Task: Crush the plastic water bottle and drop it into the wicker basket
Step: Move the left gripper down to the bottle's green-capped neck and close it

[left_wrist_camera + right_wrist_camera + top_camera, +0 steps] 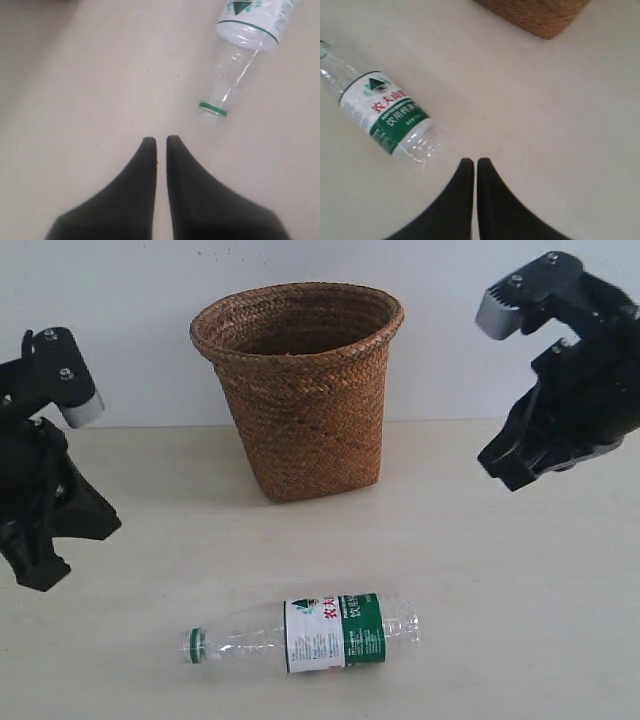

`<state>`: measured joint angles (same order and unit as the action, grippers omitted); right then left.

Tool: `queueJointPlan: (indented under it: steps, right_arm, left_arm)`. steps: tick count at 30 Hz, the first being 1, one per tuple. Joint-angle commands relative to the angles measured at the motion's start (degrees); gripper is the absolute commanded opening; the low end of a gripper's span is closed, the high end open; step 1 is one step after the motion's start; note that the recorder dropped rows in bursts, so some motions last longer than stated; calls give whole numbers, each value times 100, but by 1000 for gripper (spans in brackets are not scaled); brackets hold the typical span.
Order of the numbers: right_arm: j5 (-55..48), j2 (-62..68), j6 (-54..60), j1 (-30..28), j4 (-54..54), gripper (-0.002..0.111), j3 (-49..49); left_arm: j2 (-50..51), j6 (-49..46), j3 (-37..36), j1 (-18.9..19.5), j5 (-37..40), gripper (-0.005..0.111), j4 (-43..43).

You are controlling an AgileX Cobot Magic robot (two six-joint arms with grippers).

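The plastic water bottle [305,634] lies on its side near the table's front edge, uncrushed, green cap pointing left. It also shows as the bottle [240,55] in the left wrist view and the bottle [382,112] in the right wrist view. The wicker basket [298,388] stands upright behind it at the back middle; its base, the basket [535,12], shows in the right wrist view. My left gripper [161,141] hovers at the left, shut and empty. My right gripper [474,162] hangs high at the right, shut and empty. Both are well apart from the bottle.
The pale table [480,570] runs to a white wall behind the basket. Nothing else stands on it.
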<state>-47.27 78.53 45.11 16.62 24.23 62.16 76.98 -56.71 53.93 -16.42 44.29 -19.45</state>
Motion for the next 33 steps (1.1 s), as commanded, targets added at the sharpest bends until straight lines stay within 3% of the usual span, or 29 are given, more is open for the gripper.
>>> queueJointPlan:
  steps: [1,6,8,11,14,24,33]
  right_arm:
    - [-288,436,729,249,684,0,178]
    - [-435,1007,782,466,814,0,381]
    - [-393,1245,897,466,954,0,389]
    - [-333,1600,947,466,1013,0,389]
    - [-279,1798,947,466,1037,0,389]
    - [-160,1949,976,466,1164,0,394]
    - [-160,1949,976,466,1164,0,394]
  left_arm:
    - [358,-1373,54,-29,192,5,-769]
    - [859,-2475,54,-29,401,6,-1272]
    - [1139,-2593,54,-29,433,22,-1327]
    - [1500,-2900,54,-29,481,58,-1405]
    - [1716,-3371,54,-29,481,68,-1721]
    - [2454,-4462,54,-29,529,68,-2043]
    - [2968,-4623,54,-29,26,68,-2321]
